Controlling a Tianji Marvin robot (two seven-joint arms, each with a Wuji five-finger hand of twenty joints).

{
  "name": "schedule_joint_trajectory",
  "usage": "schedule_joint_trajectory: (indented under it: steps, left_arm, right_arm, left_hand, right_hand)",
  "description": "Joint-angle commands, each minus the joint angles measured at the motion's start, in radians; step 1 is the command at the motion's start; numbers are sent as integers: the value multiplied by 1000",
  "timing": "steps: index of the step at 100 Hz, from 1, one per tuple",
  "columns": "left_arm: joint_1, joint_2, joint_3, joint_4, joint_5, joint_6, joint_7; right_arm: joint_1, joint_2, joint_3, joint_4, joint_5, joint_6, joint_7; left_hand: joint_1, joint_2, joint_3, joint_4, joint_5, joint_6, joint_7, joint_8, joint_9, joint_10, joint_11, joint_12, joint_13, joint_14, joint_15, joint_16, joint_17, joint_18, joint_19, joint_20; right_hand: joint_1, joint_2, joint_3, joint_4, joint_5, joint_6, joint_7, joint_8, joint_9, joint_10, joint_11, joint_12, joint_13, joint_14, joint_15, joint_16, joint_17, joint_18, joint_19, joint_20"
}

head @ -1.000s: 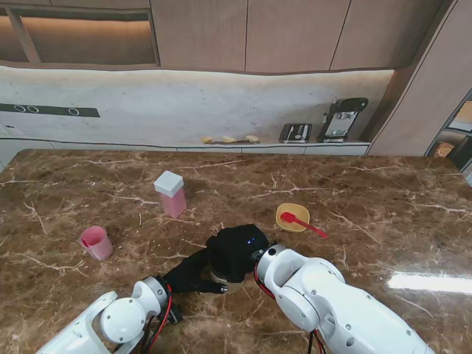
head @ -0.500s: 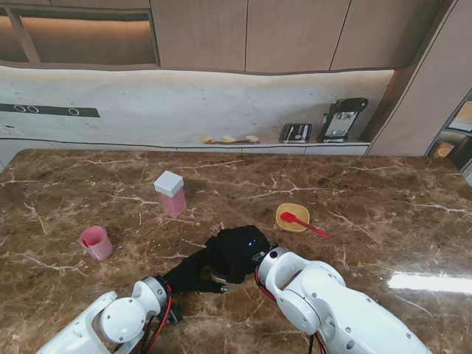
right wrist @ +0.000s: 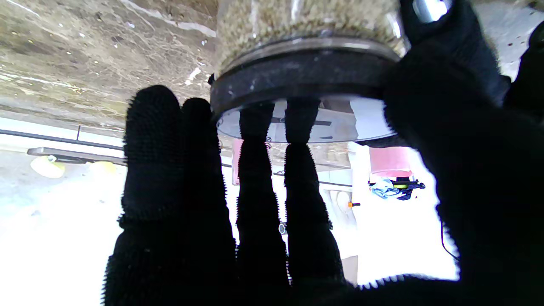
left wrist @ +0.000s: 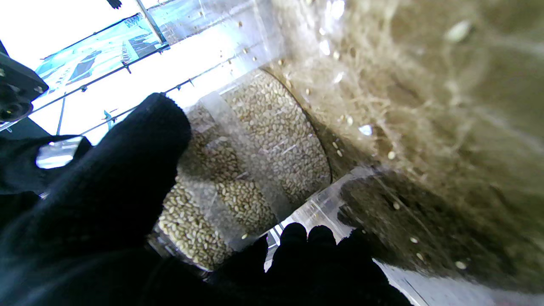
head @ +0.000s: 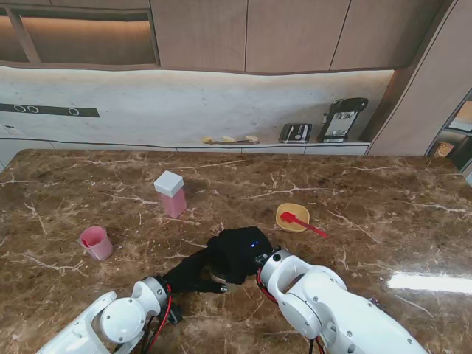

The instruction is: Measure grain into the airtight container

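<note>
We had both hands on the grain jar (left wrist: pixel 255 157) at the near middle of the table (head: pixel 383 199). Our left hand (left wrist: pixel 106 204) was closed around the clear body of the jar, thumb on one side and fingertips on the other. Our right hand (right wrist: pixel 263 191) was closed over the black lid (right wrist: pixel 297 80), with the fingers passing the rim and the thumb on the opposite side.

We judged the step to be opening the lid. To do it well, the left hand needed to hold the body firm and upright while the right turned or lifted only the lid, because the jar was nearly full and some loose grains already lay on the table.

In the stand view, the pink cup (head: pixel 96 242) stood well apart on our left, the pink container with a white lid (head: pixel 170 193) farther from us, and the yellow bowl (head: pixel 293 217) with a red spoon (head: pixel 302 223) on our right. Around the hands the marble was free, and the table edges were far.
</note>
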Motion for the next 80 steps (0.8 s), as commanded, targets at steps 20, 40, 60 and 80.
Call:
schedule_joint_trajectory:
  steps: [20,40,60,80]
  left_arm:
    - [22,1,12,35,3,12,-11]
    - [21,0,12,37,5,10,-7]
    - [20,0,12,39,5,8,-6]
    - [20,0,12,40,3,7,-9]
  right_arm:
    - [-36,2,15,20,-12,1,16]
    - [-51,3,29,9,-30,-9,10]
    - [-67,4,45,-9,-50,-10,9]
    - [-71,4,49,-13,-82,-2,-7]
  left_hand:
    - [-9,33,-24,32,-14,-32,11,3,-20,-3,-16,7,-14,133,-4,7,60,143,108,96]
    - [-9,32,-22,32,-16,-33,7,2,-20,-2,-17,7,-11,140,16,20,60,143,109,97]
    - [-8,32,-23,32,-16,-34,1,2,-21,-2,-19,7,-7,137,-1,6,60,143,108,96]
    - [-6,34,-24,32,-16,-33,-2,4,-23,-3,-21,7,-12,140,15,17,61,143,110,97]
  right_hand:
    - [102,80,92,95,23,-21,50,25,27,-65,93,31,49,-135,49,8,-12,-127,11,4]
    - [48,37,35,69,-1,-18,41,24,1,-68,90,29,41,-145,52,10,-13,-122,9,3]
    - [-27,41,1,54,-19,-20,31,24,-17,-76,85,27,25,-151,53,11,-22,-111,8,5]
    - [-112,54,-14,41,-42,-32,12,25,-34,-94,66,20,7,-166,55,12,-39,-79,24,24]
